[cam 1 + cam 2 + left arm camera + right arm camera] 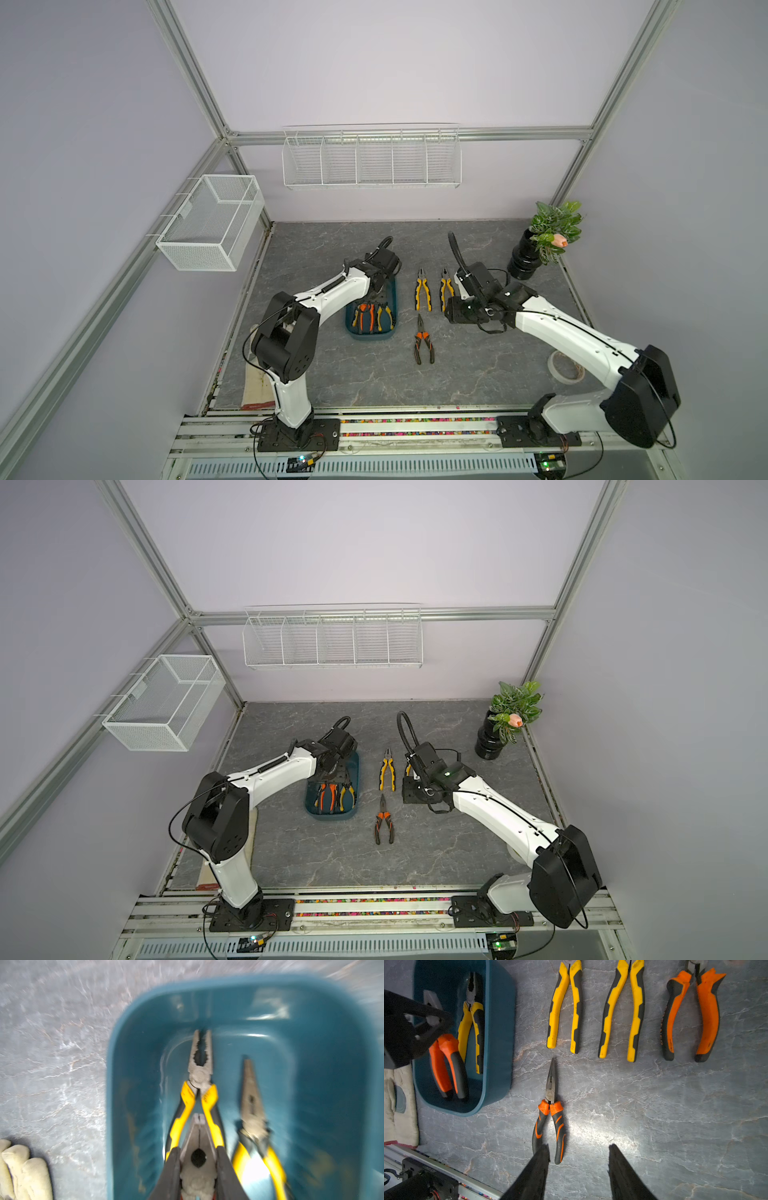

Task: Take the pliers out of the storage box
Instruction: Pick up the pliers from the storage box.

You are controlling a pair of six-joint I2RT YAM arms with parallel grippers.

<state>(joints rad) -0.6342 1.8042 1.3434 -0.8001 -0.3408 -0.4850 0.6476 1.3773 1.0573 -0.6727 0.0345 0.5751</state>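
Observation:
The dark teal storage box [395, 305] [113, 1084] [500, 1043] sits left of centre on the table. Inside it my left gripper [198, 1150] [415, 1022] is shut on the grey metal head of the orange-handled pliers [448, 1064]. Yellow-handled combination pliers [200, 1076] and yellow needle-nosed pliers [252, 1105] lie beside it in the box. On the table lie two yellow-handled pliers [422, 291] [623, 1007], orange needle-nosed pliers [423, 343] [550, 1105] and wide orange-handled pliers [691, 1016]. My right gripper [579, 1147] hangs open above bare table, near the needle-nosed handles.
A potted plant [540, 245] stands at the back right. A roll of tape [565, 365] lies under the right arm. White wire baskets [212, 222] [370, 160] hang on the walls. A pale cloth glove [20, 1167] lies left of the box.

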